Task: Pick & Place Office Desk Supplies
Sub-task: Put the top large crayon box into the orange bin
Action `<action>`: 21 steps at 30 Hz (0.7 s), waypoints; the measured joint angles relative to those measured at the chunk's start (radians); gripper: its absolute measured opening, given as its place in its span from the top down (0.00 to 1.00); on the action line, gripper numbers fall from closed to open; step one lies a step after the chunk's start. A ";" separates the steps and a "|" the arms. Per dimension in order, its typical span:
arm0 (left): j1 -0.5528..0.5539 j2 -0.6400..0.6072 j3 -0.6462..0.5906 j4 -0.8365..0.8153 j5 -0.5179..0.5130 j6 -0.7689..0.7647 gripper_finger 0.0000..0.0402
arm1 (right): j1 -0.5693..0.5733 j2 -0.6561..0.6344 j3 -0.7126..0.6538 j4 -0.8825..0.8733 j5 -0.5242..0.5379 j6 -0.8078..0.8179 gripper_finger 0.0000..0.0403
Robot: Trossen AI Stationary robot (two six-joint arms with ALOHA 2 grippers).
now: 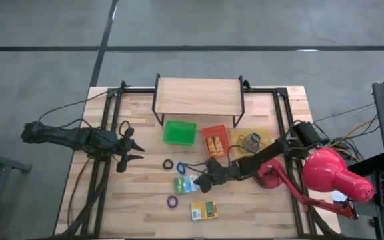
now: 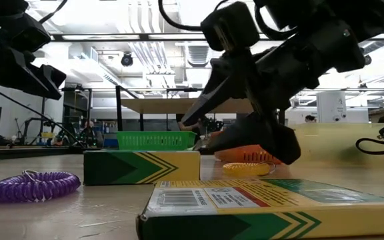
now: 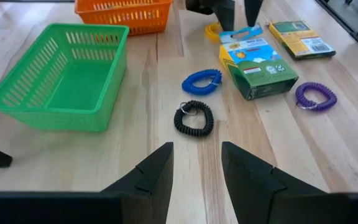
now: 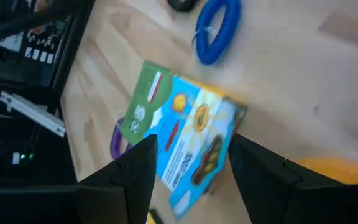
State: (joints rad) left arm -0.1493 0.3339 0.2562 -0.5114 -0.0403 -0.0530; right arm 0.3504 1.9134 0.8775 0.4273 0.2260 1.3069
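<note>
On the wooden worktop (image 1: 145, 220), three plastic trays sit in a row in front of a small wooden shelf (image 1: 198, 95). The green tray (image 1: 180, 132) looks empty. The orange tray (image 1: 216, 141) holds two yellow boxes side by side, their long sides running front to back. The yellow tray (image 1: 253, 139) holds a tangle of dark and coloured loops.

Loose on the boards in front of the trays lie a black coiled band (image 1: 168, 164), a blue coiled band (image 1: 181, 167), a purple coiled band (image 1: 172, 201) and a small yellow band (image 3: 212, 29). A green and blue printed box (image 1: 186, 185) lies flat, its long axis slanting toward the trays. A second yellow and green box (image 1: 204, 211) lies nearer the front edge, with a barcode on its side; its print is too small to read.

The right claw (image 1: 202, 181) hangs just over the end of the green and blue box, fingers apart on either side of it and gripping nothing. The left claw (image 1: 136, 151) waits off to the left, well away from the supplies, fingers apart and empty. A red desk lamp (image 1: 333, 175) stands at the right.
</note>
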 joint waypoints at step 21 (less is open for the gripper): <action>0.000 0.004 0.000 -0.003 0.000 0.000 0.65 | -0.018 0.078 0.091 -0.064 -0.050 -0.005 0.52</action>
State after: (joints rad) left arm -0.1493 0.3378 0.2562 -0.5140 -0.0405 -0.0532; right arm 0.3328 1.9915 0.9688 0.3630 0.1759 1.3017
